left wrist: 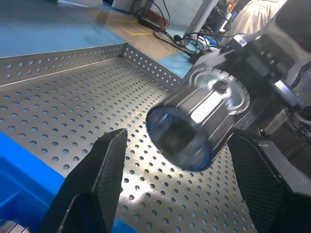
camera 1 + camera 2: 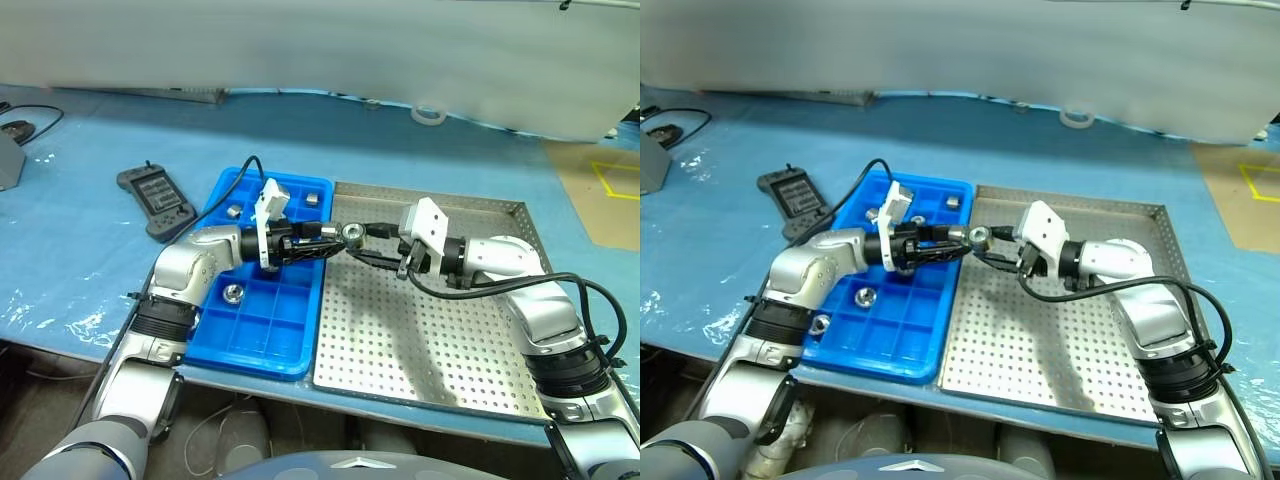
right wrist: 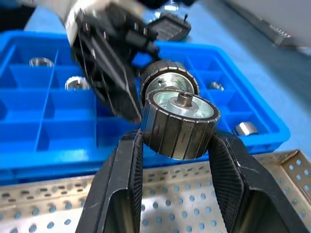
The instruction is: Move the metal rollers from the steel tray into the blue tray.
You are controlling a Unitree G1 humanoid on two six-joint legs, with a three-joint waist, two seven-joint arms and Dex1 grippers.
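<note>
My right gripper (image 3: 176,138) is shut on a metal roller (image 3: 180,124), a ribbed silver cylinder held in the air above the seam between the blue tray (image 2: 270,340) and the steel tray (image 2: 430,340). My left gripper (image 2: 340,240) points across at it. Its black fingers (image 1: 109,165) stand open on either side of the roller's (image 1: 194,126) free end, with a small gap on each side. Several more rollers lie in the blue tray's compartments, such as one roller (image 2: 232,293) near its left side and another roller (image 2: 313,199) at the back.
A black handheld controller (image 2: 155,200) lies on the blue table to the left of the blue tray. A roll of tape (image 2: 430,113) sits at the back. A cable (image 2: 20,125) lies at the far left. Yellow floor marking (image 2: 610,180) shows at the right.
</note>
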